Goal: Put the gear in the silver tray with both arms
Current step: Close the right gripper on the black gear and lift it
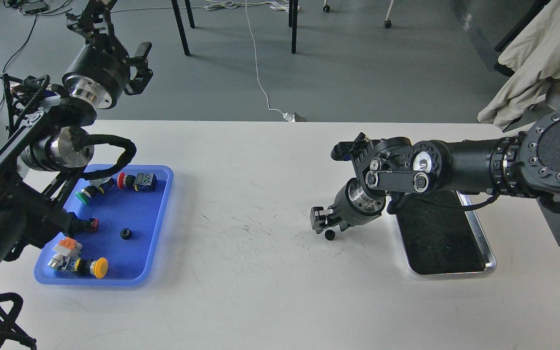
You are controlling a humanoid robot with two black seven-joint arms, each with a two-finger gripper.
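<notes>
A small black gear (329,235) lies on the white table, left of the silver tray (455,273). The tray's dark bottom holds nothing that I can see, and my right arm covers its far end. My right gripper (326,224) points down and left. Its fingers stand apart, just above and around the gear, and I cannot tell whether they touch it. My left gripper (114,36) is raised high at the far left, beyond the table's back edge, open and empty. A second black gear (125,234) lies in the blue tray (163,204).
The blue tray at the left also holds several push buttons and switches, among them a yellow-capped one (98,267). My left arm's links hang over its left side. Chair legs and cables are on the floor behind the table.
</notes>
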